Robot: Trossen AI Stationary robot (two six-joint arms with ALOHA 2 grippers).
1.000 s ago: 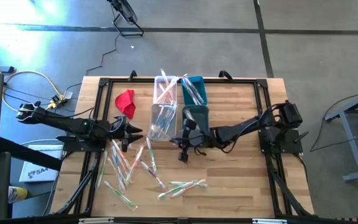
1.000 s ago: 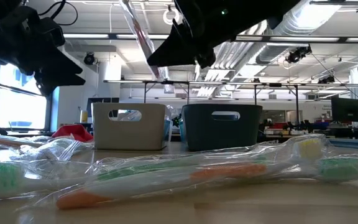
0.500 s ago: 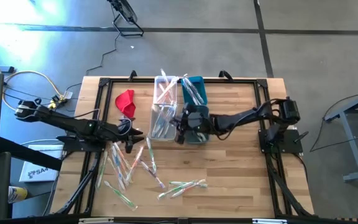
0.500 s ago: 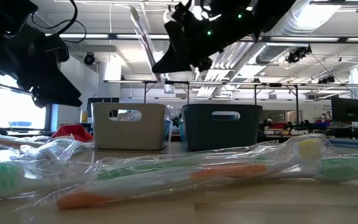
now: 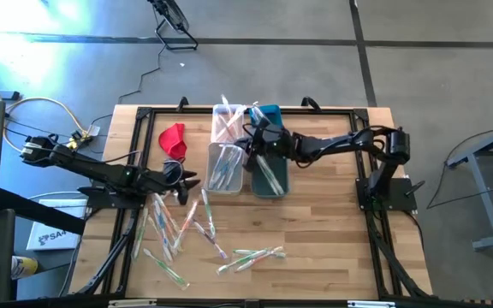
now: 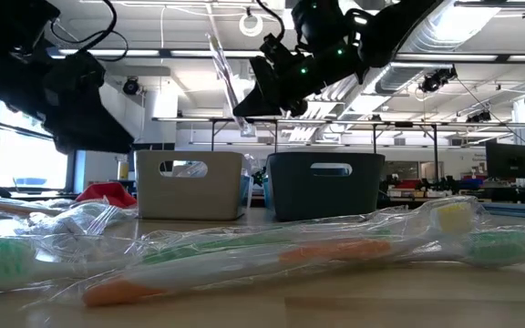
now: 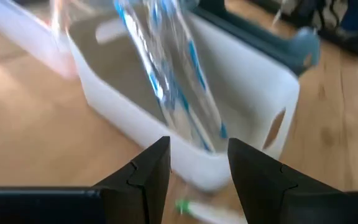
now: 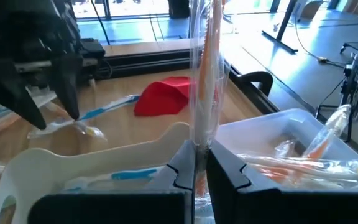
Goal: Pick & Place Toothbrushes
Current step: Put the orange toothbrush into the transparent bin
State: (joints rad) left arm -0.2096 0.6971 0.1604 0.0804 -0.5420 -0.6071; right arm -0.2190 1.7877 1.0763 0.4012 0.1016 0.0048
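Above the bins at the table's far middle, the right gripper hangs clenched on a wrapped toothbrush with an orange handle, held upright between its fingers. In the low view that brush slants up from the gripper, over the white bin and beside the teal bin. From above, four bins sit in a block: a clear one and a teal one at the back, a white one and a dark teal one in front, each with wrapped brushes inside. The left gripper is moving down just left of the white bin, its fingers released and holding nothing, pointed at blue-handled brushes leaning in that bin. More toothbrushes lie scattered on the wood in front of it, with another small cluster nearer the front edge. A red cloth lies left of the bins.
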